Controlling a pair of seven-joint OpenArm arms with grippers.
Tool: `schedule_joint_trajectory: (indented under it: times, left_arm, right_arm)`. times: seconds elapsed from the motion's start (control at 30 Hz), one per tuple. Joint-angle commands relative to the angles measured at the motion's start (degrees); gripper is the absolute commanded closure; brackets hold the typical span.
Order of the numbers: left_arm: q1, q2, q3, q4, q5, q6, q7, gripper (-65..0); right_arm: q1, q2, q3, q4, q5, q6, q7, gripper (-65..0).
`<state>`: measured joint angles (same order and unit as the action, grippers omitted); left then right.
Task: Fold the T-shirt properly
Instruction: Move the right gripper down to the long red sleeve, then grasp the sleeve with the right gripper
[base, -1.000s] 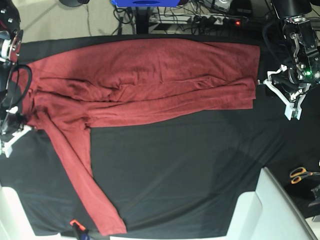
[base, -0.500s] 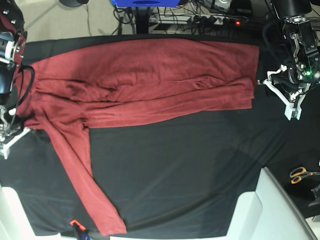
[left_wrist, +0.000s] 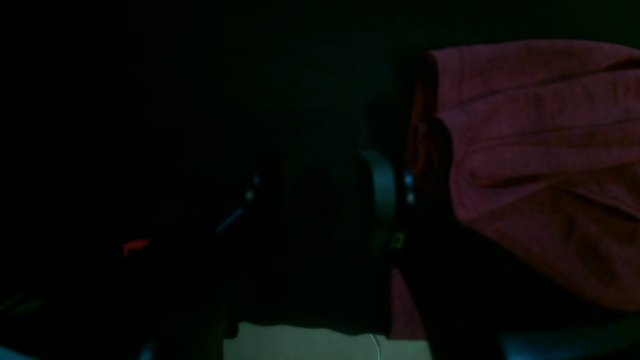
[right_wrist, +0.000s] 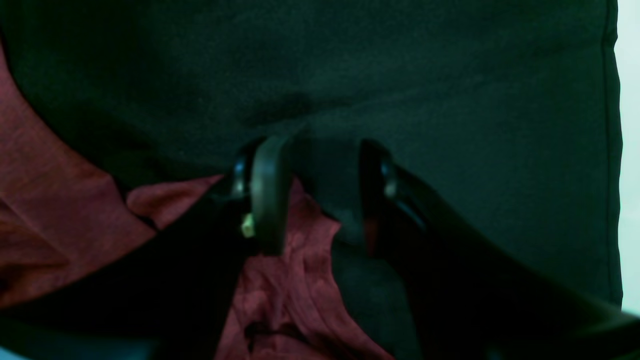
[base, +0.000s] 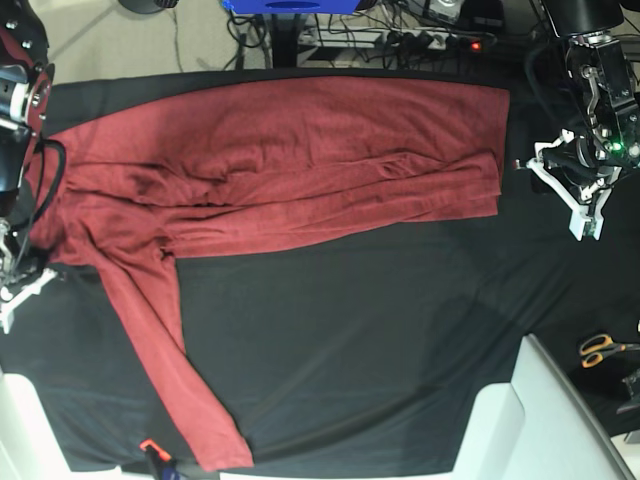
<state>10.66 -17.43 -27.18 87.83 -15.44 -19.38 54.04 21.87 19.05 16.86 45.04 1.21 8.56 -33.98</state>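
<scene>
1. Maroon T-shirt (base: 270, 160) lies spread across the far half of the black table cloth (base: 380, 330), its body rumpled with long creases running side to side.
2. One long sleeve (base: 165, 350) trails from the body's left end in the base view down toward the near edge of the cloth.
3. Right gripper (right_wrist: 320, 200) hangs at that same left end; in its wrist view the two dark jaws stand apart with a clear gap, and a bunched fold of the shirt lies under and beside one jaw, not pinched between them.
4. Left gripper (base: 578, 195) sits off the opposite end of the shirt, just beside its edge and not touching it in the base view.
5. Left wrist view is very dark: the shirt's folded edge (left_wrist: 525, 150) shows beside one finger, but I cannot tell how the jaws stand.
6. Orange-handled scissors (base: 602, 348) lie near the right edge of the base view.
7. White panels (base: 540, 420) overlap the near side of the cloth.
</scene>
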Motion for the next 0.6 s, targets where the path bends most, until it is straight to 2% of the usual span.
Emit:
schedule_joint_trajectory:
  times: [0.0, 0.1, 0.17, 0.23, 0.3, 0.37, 0.4, 0.57]
  left_arm:
    - [-0.5, -0.9, -0.29, 0.83, -0.34, 0.17, -0.55, -22.5]
    - [-0.5, -0.9, -0.29, 0.83, -0.34, 0.17, -0.55, -22.4]
    - [-0.41, -0.9, -0.21, 0.83, -0.34, 0.17, -0.55, -22.4]
    - [-0.41, -0.9, -0.21, 0.83, -0.34, 0.17, -0.55, -22.4]
    - [-0.33, -0.9, -0.21, 0.83, -0.34, 0.17, -0.55, -22.9]
    - [-0.33, -0.81, -0.21, 0.83, -0.34, 0.17, -0.55, -22.9]
    - [-0.33, -0.81, -0.21, 0.83, -0.34, 0.17, -0.55, -22.9]
    - [-0.06, -0.72, -0.29, 0.83, -0.34, 0.17, -0.55, -22.9]
  right_arm:
    - [1.65, 1.13, -0.03, 1.34, 0.06, 0.01, 1.05, -27.0]
    - [1.47, 1.04, 0.41, 4.06, 0.15, 0.01, 0.7, -33.5]
    - [-0.81, 0.78, 1.2, 9.34, 0.5, 0.01, -0.7, -33.2]
    - [-2.75, -0.98, 0.76, 16.02, 1.91, 0.45, -3.25, -32.7]
    - [-3.1, -2.56, -1.79, 20.77, 2.35, 4.23, -5.72, -33.2]
    - [-0.99, -4.32, -3.46, 20.77, 2.35, 8.28, -7.74, -33.3]
    - [0.33, -5.2, -3.54, 19.36, 2.35, 9.07, -8.27, -33.3]
    - [8.15, -7.93, -3.98, 6.17, 2.35, 10.12, -8.53, -33.5]
